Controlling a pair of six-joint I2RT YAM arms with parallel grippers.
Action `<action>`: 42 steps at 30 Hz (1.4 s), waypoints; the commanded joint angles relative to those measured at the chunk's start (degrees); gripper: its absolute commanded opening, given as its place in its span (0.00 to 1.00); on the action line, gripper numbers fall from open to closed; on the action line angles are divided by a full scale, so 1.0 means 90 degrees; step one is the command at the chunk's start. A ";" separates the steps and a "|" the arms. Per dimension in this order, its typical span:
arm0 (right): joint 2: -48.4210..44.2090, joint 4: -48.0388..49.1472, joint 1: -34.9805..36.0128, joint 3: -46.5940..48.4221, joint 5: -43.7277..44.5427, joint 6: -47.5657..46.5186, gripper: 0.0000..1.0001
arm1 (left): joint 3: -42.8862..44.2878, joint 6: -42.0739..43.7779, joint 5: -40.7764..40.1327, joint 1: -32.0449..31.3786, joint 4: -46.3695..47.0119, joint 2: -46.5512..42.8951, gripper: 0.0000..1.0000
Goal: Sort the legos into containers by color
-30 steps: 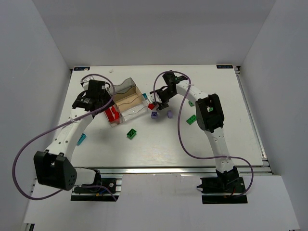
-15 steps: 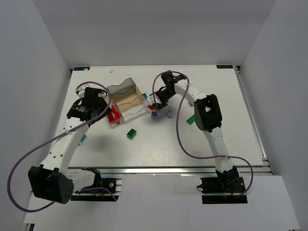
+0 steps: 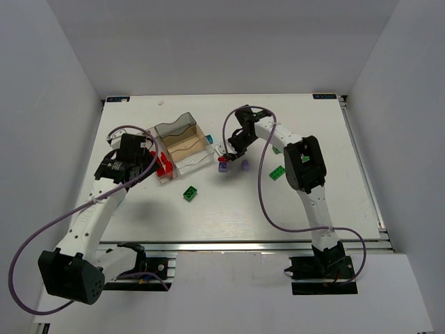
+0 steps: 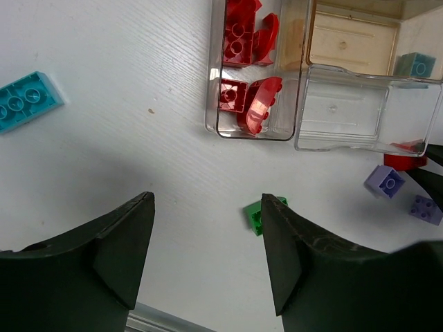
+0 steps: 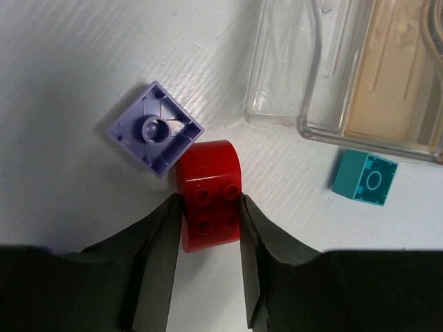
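Observation:
My right gripper (image 5: 209, 202) is shut on a red lego (image 5: 209, 181) with a rounded end, which lies on the table beside an upturned purple lego (image 5: 155, 128). A cyan lego (image 5: 365, 178) lies to the right, by the clear box (image 5: 325, 104) whose compartments are the containers. In the left wrist view, one compartment (image 4: 213, 83) holds several red legos (image 4: 242, 97). My left gripper (image 4: 208, 200) hangs open above the table, with nothing between its fingers. A green lego (image 4: 255, 213) lies by its right finger. From above, the right gripper (image 3: 224, 152) is just right of the box (image 3: 182, 147).
Loose legos lie around: a cyan one (image 4: 24, 100) at the left, two purple ones (image 4: 385, 181) (image 4: 423, 207), a green one (image 3: 189, 193) in front of the box and another green one (image 3: 277, 172) on the right. The box stands open.
The right gripper's fingers have closed in onto the red lego. The left gripper has drawn back from the box toward the near left, still open.

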 commanded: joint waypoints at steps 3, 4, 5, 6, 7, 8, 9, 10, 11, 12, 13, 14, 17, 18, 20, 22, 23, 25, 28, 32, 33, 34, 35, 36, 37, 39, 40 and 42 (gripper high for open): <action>-0.0164 -0.0823 -0.0055 -0.0507 0.0535 0.0379 0.26 | -0.0176 -0.0161 -0.0027 0.0026 -0.0041 -0.0413 0.73; -0.0194 -0.0784 -0.0074 -0.0497 0.0526 0.0497 0.22 | -0.0215 -0.0180 -0.0037 0.0026 -0.0070 -0.0452 0.73; -0.0223 -0.0571 -0.0074 -0.0488 0.0526 0.0672 0.20 | -0.0235 -0.0219 -0.0027 0.0026 -0.0089 -0.0539 0.73; -0.0300 -0.0404 -0.0094 -0.0478 0.0516 0.1128 0.18 | -0.0254 -0.0239 -0.0056 0.0026 -0.0089 -0.0569 0.73; -0.0340 -0.0267 -0.0094 -0.0429 0.0497 0.1365 0.14 | -0.0283 -0.0258 -0.0066 0.0026 -0.0089 -0.0618 0.73; -0.0389 -0.0082 -0.0152 -0.0429 0.0497 0.1657 0.13 | -0.0322 -0.0278 -0.0076 0.0026 -0.0089 -0.0696 0.73; -0.0505 0.0365 -0.0162 -0.0419 0.0516 0.2298 0.11 | -0.0342 -0.0297 -0.0086 0.0026 -0.0089 -0.0725 0.73; -0.0545 0.0514 -0.0182 -0.0351 0.0535 0.2517 0.09 | -0.0362 -0.0307 -0.0095 0.0026 -0.0080 -0.0755 0.73; -0.0574 0.0622 -0.0201 -0.0302 0.0574 0.2713 0.08 | -0.0381 -0.0307 -0.0095 0.0026 -0.0089 -0.0794 0.73; -0.0642 0.0758 -0.0192 -0.0263 0.0604 0.2937 0.07 | -0.0391 -0.0317 -0.0105 0.0026 -0.0099 -0.0784 0.73; -0.0682 0.0943 -0.0201 -0.0147 0.0614 0.3355 0.05 | -0.0391 -0.0327 -0.0125 0.0026 -0.0099 -0.0804 0.73; -0.0711 0.1013 -0.0230 -0.0117 0.0594 0.3533 0.05 | -0.0391 -0.0327 -0.0134 0.0026 -0.0099 -0.0794 0.73; -0.0955 0.1179 -0.0231 -0.0077 0.0458 0.4061 0.04 | -0.0362 -0.0317 -0.0173 0.0026 -0.0099 -0.0804 0.73; -0.1120 0.1189 -0.0202 -0.0087 0.0400 0.4159 0.04 | -0.0352 -0.0317 -0.0183 0.0026 -0.0089 -0.0804 0.73; -0.1364 0.1189 -0.0182 -0.0116 0.0186 0.4403 0.04 | -0.0342 -0.0317 -0.0193 0.0026 -0.0109 -0.0804 0.73; -0.1521 0.1238 -0.0114 -0.0116 0.0038 0.4608 0.04 | -0.0323 -0.0307 -0.0203 0.0026 -0.0109 -0.0823 0.73; -0.1619 0.1335 -0.0075 -0.0068 -0.0059 0.4861 0.04 | -0.0323 -0.0288 -0.0212 0.0026 -0.0109 -0.0804 0.73; -0.1688 0.1414 0.0043 0.0030 -0.0138 0.5067 0.04 | -0.0294 -0.0278 -0.0222 0.0026 -0.0109 -0.0804 0.73; -0.1698 0.1482 0.0208 0.0293 -0.0304 0.5458 0.05 | -0.0264 -0.0268 -0.0242 0.0026 -0.0089 -0.0784 0.73; -0.1610 0.1813 0.0647 0.0479 -0.0616 0.5985 0.06 | -0.0225 -0.0268 -0.0281 0.0026 -0.0051 -0.0784 0.73; -0.1581 0.2104 0.0735 0.0508 -0.0655 0.6286 0.06 | -0.0215 -0.0268 -0.0300 0.0026 -0.0041 -0.0784 0.73; -0.1532 0.2233 0.0930 0.0596 -0.0704 0.6424 0.06 | -0.0186 -0.0259 -0.0300 0.0026 -0.0041 -0.0784 0.73; -0.1406 0.2379 0.1096 0.0645 -0.0782 0.6561 0.06 | -0.0157 -0.0249 -0.0329 0.0026 -0.0041 -0.0794 0.73; -0.1337 0.2845 0.1175 0.0684 -0.0802 0.7007 0.07 | -0.0118 -0.0249 -0.0339 0.0026 -0.0099 -0.0804 0.73; -0.1288 0.3110 0.1350 0.0713 -0.0822 0.7244 0.07 | -0.0089 -0.0249 -0.0359 0.0026 -0.0128 -0.0814 0.73; -0.1083 0.3628 0.1653 0.0714 -0.0832 0.7645 0.08 | -0.0001 -0.0249 -0.0398 0.0026 -0.0245 -0.0882 0.73; -0.0928 0.4124 0.1712 0.0733 -0.0773 0.7956 0.08 | 0.0057 -0.0249 -0.0408 0.0026 -0.0284 -0.0901 0.73; -0.0771 0.4517 0.1965 0.0762 -0.0744 0.8192 0.08 | 0.0087 -0.0258 -0.0427 0.0026 -0.0372 -0.1028 0.73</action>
